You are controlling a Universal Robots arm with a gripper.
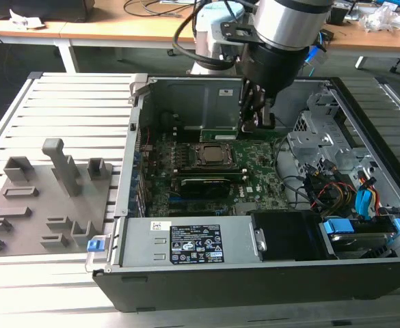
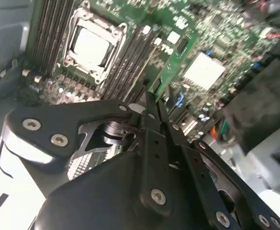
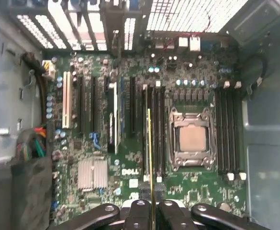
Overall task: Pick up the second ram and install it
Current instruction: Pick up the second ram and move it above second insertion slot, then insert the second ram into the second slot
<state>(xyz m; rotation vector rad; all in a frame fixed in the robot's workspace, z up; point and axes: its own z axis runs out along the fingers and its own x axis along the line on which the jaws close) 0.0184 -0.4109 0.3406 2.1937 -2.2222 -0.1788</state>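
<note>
My gripper point(image 1: 258, 125) hangs inside the open computer case, above the large green motherboard point(image 1: 254, 184). It is shut on the second ram, a thin green stick point(image 2: 172, 64) that sticks out past the fingertips point(image 2: 149, 103). In the first wrist view the ram point(image 3: 150, 158) appears edge-on as a narrow yellowish line held in the gripper point(image 3: 151, 208). It hovers over the bank of dark memory slots point(image 3: 158, 134) beside the CPU socket point(image 3: 192, 139), roughly parallel to them. Whether it touches a slot I cannot tell.
A grey fixture tray point(image 1: 42, 198) lies on the slatted table at the exterior view's left. A power supply point(image 1: 186, 242) fills the case's near side, with cables and drive bays point(image 1: 343, 191) at the exterior view's right. A silver heatsink point(image 3: 92, 172) and a black card point(image 1: 203, 184) sit on the board.
</note>
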